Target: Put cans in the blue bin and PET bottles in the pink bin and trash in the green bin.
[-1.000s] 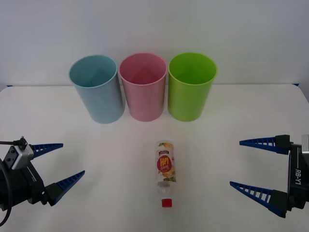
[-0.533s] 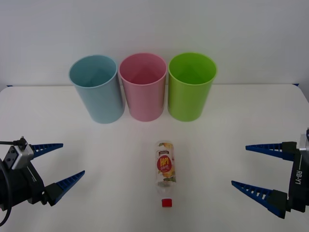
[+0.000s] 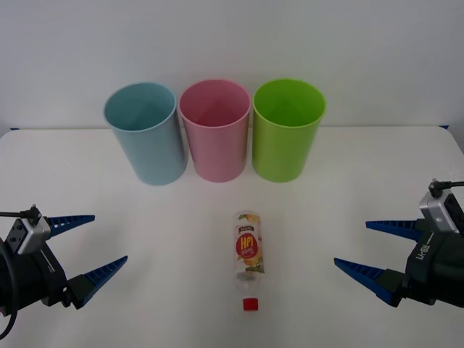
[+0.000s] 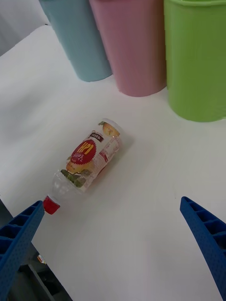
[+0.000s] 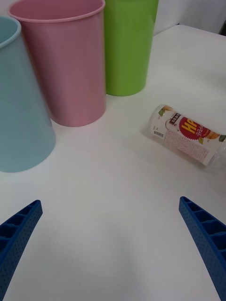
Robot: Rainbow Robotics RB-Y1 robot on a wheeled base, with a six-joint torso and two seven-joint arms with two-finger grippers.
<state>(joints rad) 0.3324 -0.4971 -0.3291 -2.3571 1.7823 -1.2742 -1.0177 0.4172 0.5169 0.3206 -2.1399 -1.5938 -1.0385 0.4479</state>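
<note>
The PET bottle (image 3: 248, 255) lies unsorted on the tabletop (image 3: 145, 217) before the pink bin (image 3: 214, 130), ungrasped, both grippers' jaws spread wide.

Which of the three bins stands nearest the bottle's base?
The pink bin, the middle one; the bottle lies just before it, base toward it, with the blue bin and green bin flanking.

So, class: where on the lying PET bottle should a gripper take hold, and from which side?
Probably the labelled middle of the PET bottle, from above. It lies flat, cap toward the robot, so fingers can straddle its round body. The open right gripper looks well placed.
</note>
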